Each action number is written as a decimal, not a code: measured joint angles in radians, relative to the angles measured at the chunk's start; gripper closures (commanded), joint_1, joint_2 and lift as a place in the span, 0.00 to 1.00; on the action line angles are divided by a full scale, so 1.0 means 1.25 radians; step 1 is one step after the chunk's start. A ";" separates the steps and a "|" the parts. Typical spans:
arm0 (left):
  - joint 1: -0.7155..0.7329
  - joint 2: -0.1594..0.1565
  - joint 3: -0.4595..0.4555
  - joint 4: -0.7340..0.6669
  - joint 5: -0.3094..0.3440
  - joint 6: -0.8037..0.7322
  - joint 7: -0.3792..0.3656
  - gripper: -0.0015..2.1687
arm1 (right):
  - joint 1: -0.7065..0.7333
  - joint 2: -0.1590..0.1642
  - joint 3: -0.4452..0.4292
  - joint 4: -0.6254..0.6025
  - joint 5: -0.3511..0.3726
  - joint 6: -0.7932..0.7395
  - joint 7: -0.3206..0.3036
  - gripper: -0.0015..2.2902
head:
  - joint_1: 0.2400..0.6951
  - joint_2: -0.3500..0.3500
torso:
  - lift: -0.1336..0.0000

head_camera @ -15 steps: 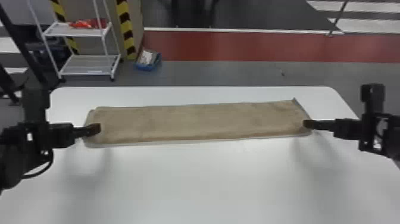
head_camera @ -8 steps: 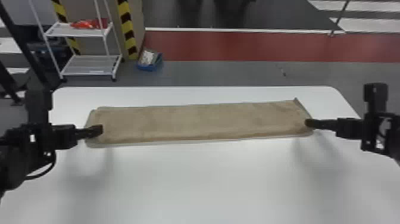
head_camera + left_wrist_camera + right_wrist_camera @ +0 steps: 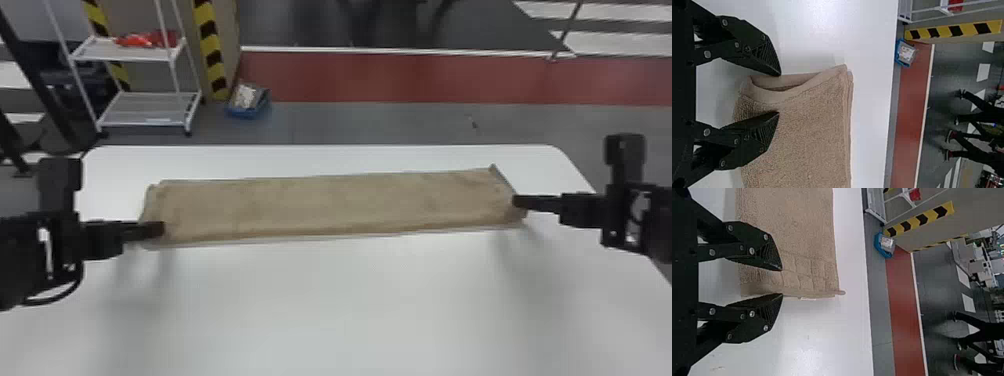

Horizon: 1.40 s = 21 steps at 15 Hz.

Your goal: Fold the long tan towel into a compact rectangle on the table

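Long tan towel (image 3: 330, 205), and it is laid out on the broad white table (image 3: 350, 310), stretched crosswise between the two arms! The lengthwise folding looks done, to judge by the narrow strip and the layers stacked along its far edge; the compact rectangle, though, is yet to be made, and the length is probably to be shortened by bringing the ends inward. At the towel's left end, the left gripper (image 3: 779, 94) is about half open, the end straddled by its fingers, with nothing seen clamped. Over at the right end, the right gripper (image 3: 782, 282) is parted too, but more narrowly, and the towel's edge is flanked by its fingertips; no firm hold can be made out. Down on the floor beyond, a pale packet (image 3: 906, 53) is held in a blue box (image 3: 898, 50), and no words can be made out on it. Back at the left end, a loose hem (image 3: 803, 84) is lifted away from the layer beneath. Smallest of all, a whitish tag (image 3: 808, 299) is glimpsed at the right end, with no writing to be read.
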 measured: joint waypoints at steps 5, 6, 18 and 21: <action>0.001 0.000 0.000 -0.023 0.002 0.034 0.003 0.60 | 0.008 -0.003 -0.007 -0.008 -0.005 0.032 0.021 0.58 | 1.00 0.44 | 0.04; 0.004 -0.002 0.002 -0.034 0.003 0.042 0.003 0.60 | 0.019 -0.003 -0.010 -0.027 -0.010 0.044 0.024 0.58 | 1.00 0.44 | 0.04; 0.056 -0.005 0.043 -0.158 0.022 0.112 0.012 0.60 | 0.154 -0.026 -0.112 -0.237 -0.059 0.172 0.023 0.00 | 1.00 0.40 | 0.04; 0.055 -0.008 0.035 -0.157 0.018 0.111 0.015 0.60 | 0.121 -0.011 -0.083 -0.154 -0.049 0.106 0.009 0.05 | 1.00 0.40 | 0.04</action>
